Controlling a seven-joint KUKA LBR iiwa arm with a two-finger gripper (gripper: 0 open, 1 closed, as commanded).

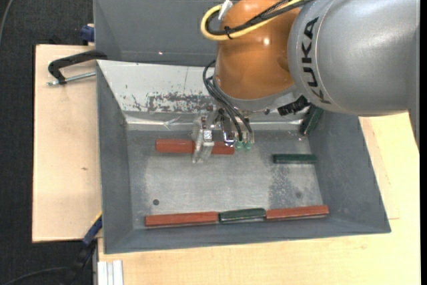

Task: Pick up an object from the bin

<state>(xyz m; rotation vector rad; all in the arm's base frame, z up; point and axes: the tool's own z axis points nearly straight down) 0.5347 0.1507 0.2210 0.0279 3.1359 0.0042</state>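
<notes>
Jaws low over the middle of the back red bar [177, 145]; whether they stand wide or narrow cannot be told.
That bar lies flat near the back wall of the bin [113, 163], long axis left to right, running both left and right from under the jaws, so a grip would likely have to close across its narrow width. Red bars: three, counting the left front bar [181, 217] and right front bar [297, 212]. Green bars: two sure, the front green bar [241, 215] between the front reds and the lone green bar [293, 158] well right of the jaws. A dark piece [312, 120] by the right wall is unclear.
</notes>
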